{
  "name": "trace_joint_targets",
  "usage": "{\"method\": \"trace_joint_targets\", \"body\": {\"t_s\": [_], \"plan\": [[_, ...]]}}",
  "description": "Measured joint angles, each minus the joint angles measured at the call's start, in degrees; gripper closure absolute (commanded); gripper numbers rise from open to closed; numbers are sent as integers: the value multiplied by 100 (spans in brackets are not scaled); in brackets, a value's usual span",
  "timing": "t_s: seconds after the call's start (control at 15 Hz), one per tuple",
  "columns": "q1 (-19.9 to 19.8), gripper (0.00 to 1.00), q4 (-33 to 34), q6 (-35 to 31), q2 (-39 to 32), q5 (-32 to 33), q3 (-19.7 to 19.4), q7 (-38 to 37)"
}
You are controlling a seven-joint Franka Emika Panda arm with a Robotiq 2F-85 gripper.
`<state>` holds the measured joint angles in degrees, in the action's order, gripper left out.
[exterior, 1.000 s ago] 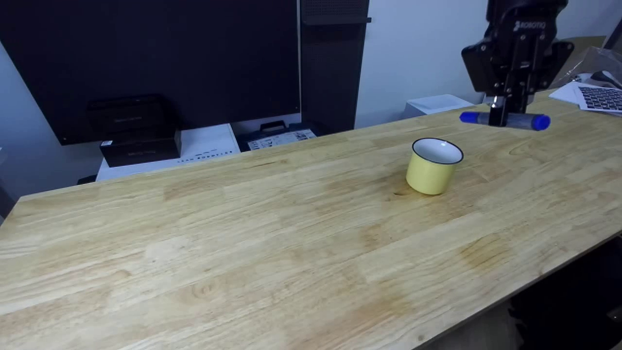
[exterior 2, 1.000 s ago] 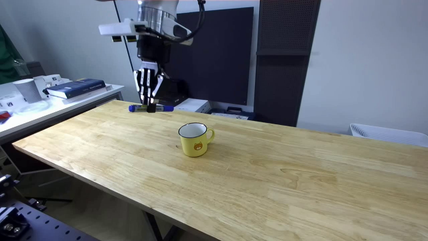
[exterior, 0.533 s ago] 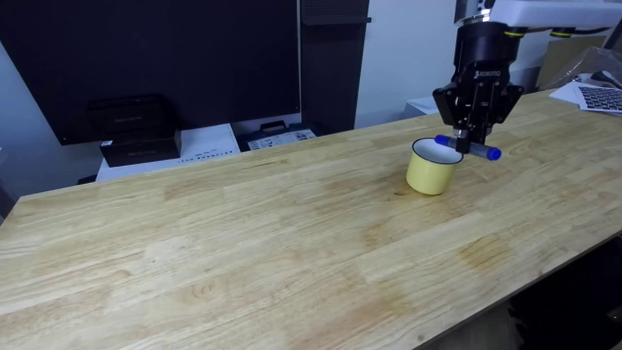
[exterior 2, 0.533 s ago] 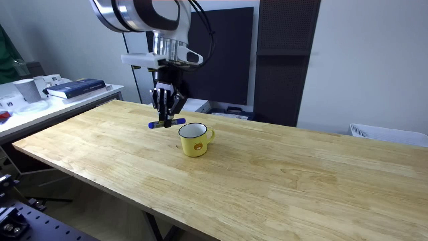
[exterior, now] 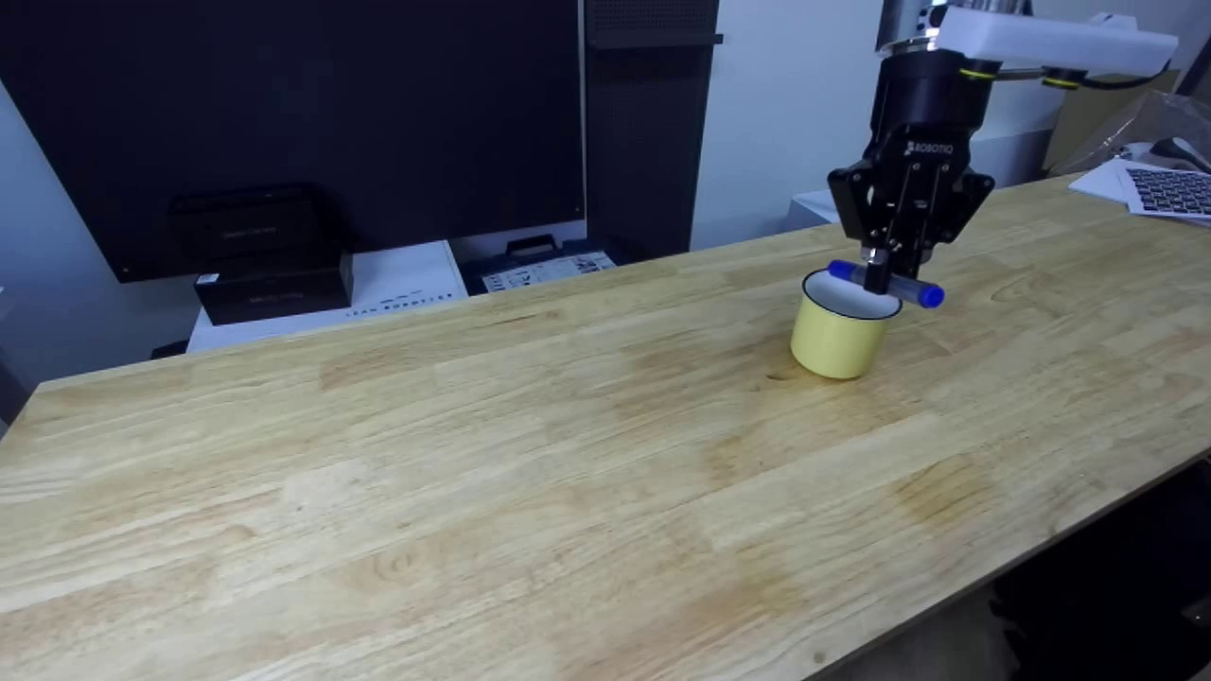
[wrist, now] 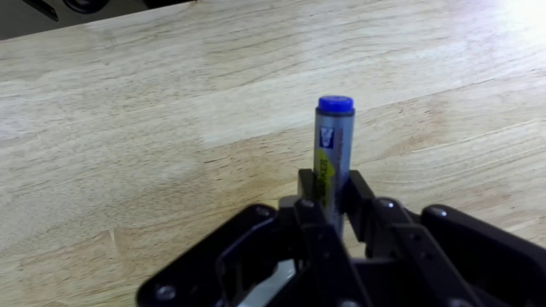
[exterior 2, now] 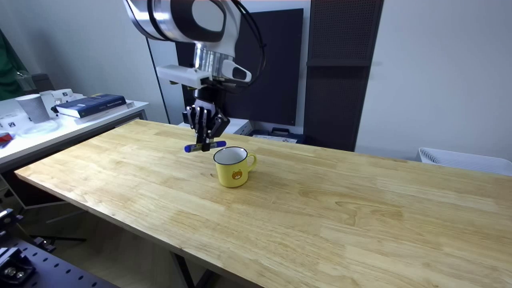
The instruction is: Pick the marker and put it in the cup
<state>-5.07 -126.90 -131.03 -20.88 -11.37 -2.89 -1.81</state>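
Observation:
My gripper (exterior: 878, 277) is shut on the marker (exterior: 918, 291), holding it near its middle, roughly level, above the table. The marker has a grey body and blue ends; it also shows in an exterior view (exterior 2: 194, 148) and the wrist view (wrist: 335, 128). The pale-yellow cup (exterior: 837, 340) stands upright with a dark rim, white inside and a handle (exterior 2: 252, 162). In an exterior view one marker end overlaps the cup's opening. In the other angle, the gripper (exterior 2: 205, 145) is beside the cup, near rim height. In the wrist view, the gripper (wrist: 330, 183) hides most of the cup.
The cup stands on a long wooden table (exterior: 473, 473). A keyboard (exterior: 1173, 192) and papers lie at its far right end in an exterior view. A side table with a blue book (exterior 2: 94, 105) and a white basket (exterior 2: 464, 162) stand beyond the table's edges.
My gripper has moved down and towards the cup with the marker held in it. Over the last half second it has shifted only slightly closer. The cup has not moved.

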Motion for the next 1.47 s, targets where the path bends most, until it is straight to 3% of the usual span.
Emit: {"method": "trace_joint_targets", "body": {"t_s": [1.47], "plan": [[-358,95,111,383,-310,-472,-42,84]]}}
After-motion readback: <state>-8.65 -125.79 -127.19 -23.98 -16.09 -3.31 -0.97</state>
